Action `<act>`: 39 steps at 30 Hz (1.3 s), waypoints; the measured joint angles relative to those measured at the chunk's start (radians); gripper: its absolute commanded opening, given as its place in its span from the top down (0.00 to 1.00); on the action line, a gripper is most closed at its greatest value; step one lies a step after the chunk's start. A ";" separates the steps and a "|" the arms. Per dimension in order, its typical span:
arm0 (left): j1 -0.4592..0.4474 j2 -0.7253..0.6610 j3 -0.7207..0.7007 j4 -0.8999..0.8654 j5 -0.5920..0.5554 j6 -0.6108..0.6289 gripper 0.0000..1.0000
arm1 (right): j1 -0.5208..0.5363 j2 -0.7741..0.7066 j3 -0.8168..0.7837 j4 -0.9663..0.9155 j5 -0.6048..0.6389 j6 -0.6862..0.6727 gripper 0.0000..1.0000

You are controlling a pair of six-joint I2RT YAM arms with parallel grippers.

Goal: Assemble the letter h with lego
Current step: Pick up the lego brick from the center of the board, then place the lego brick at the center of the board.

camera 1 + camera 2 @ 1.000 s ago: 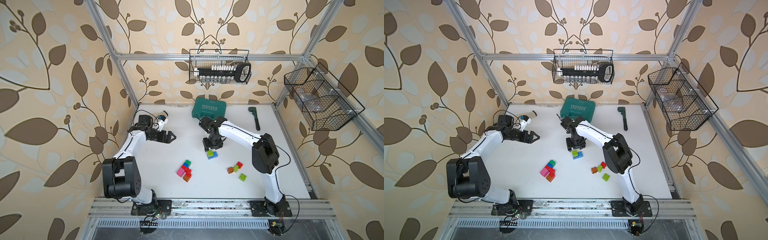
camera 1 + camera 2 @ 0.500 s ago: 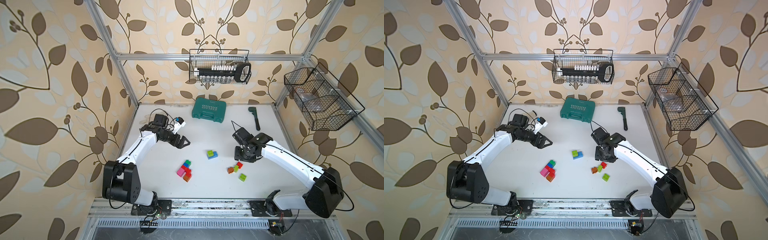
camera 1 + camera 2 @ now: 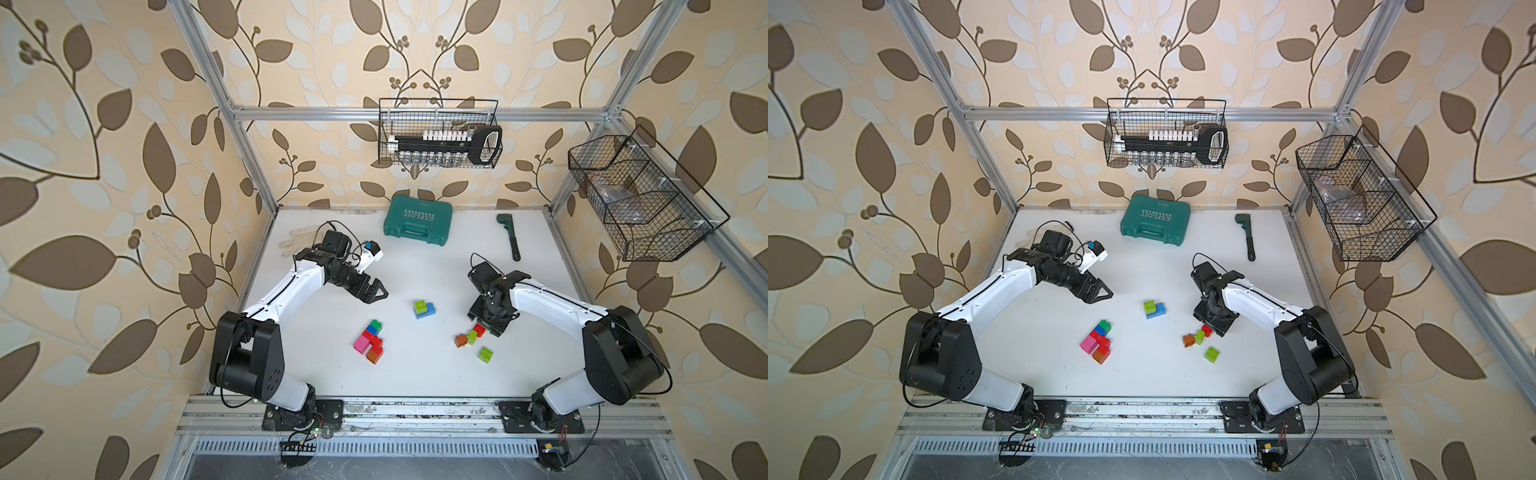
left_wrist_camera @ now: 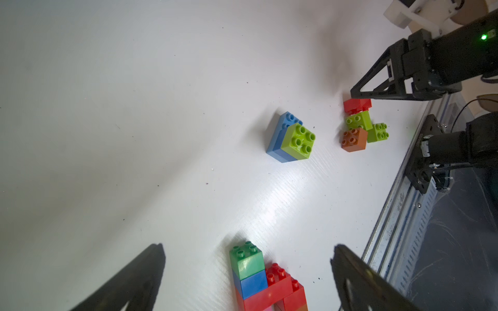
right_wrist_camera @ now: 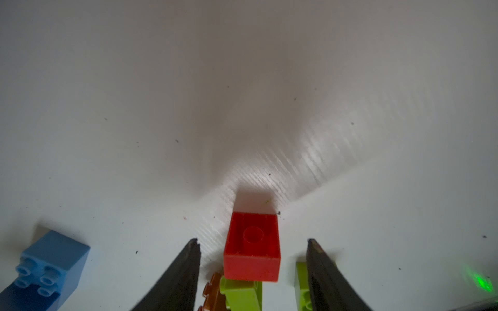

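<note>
Four groups of lego point(image 3: 1100, 341) lie on the white bench point(image 3: 415, 374):
- one joined cluster point(image 3: 370, 341) of green, blue, red, pink and orange;
- one lime-on-blue pair point(image 3: 424, 309);
- one close-set trio of red brick point(image 5: 252, 247), lime brick point(image 3: 472, 336) and orange brick point(image 3: 460, 340);
- one lone lime brick point(image 3: 485, 354).

The right pincer point(image 3: 485, 326) straddles the red brick, with a gap on either side. The left pincer point(image 3: 376, 292) hangs wide and empty.

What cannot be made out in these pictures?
- Red brick: both top views, partly covered by the right jaws.
- Built stack: left wrist view, cut off by the picture edge.
- Lime brick: right wrist view, half behind one jaw.
- Contents of the side basket: top views, too small, behind mesh.
</note>
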 measured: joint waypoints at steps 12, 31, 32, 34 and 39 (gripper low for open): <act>0.000 0.000 0.001 -0.010 0.001 0.003 0.01 | 0.016 0.010 -0.019 0.054 -0.013 -0.001 0.75; -0.069 -0.081 0.071 -0.092 0.258 0.244 0.02 | 0.251 0.025 0.325 -0.053 -0.165 -0.605 0.77; -0.071 -0.081 0.071 -0.093 0.258 0.249 0.02 | 0.269 0.045 0.351 -0.082 -0.158 -0.620 0.77; -0.074 -0.080 0.071 -0.092 0.254 0.255 0.02 | 0.309 0.101 0.394 -0.135 -0.141 -0.640 0.76; -0.074 -0.080 0.020 -0.051 0.227 0.259 0.01 | 0.431 0.248 0.415 -0.260 -0.129 -0.639 0.76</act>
